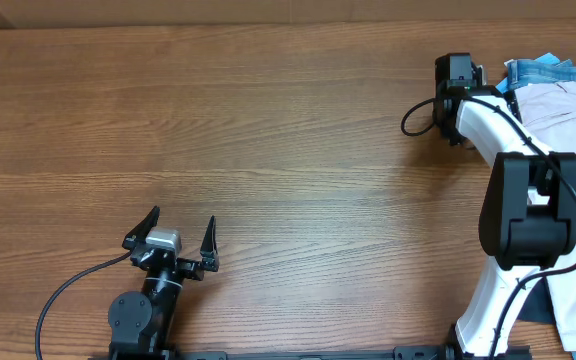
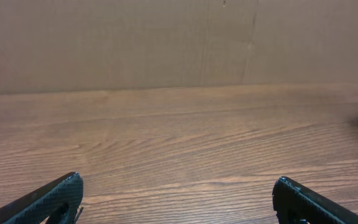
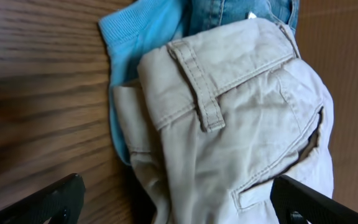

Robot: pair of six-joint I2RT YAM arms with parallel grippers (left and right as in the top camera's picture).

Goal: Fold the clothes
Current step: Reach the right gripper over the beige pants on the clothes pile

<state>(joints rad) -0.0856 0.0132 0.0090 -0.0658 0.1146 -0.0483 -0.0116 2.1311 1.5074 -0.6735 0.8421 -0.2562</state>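
Observation:
The pale beige trousers lie crumpled at the table's right edge. In the right wrist view their waistband, belt loop and pocket seam fill the frame. My right gripper is at the pile's left edge. Its jaws are open and spread to either side of the beige cloth, holding nothing. My left gripper is open and empty near the front left, far from the trousers. In the left wrist view its jaws frame only bare wood.
Blue denim jeans lie under the far end of the beige trousers and also show in the right wrist view. A small light-blue cloth sticks out at the pile's left side. A cardboard wall stands behind the table.

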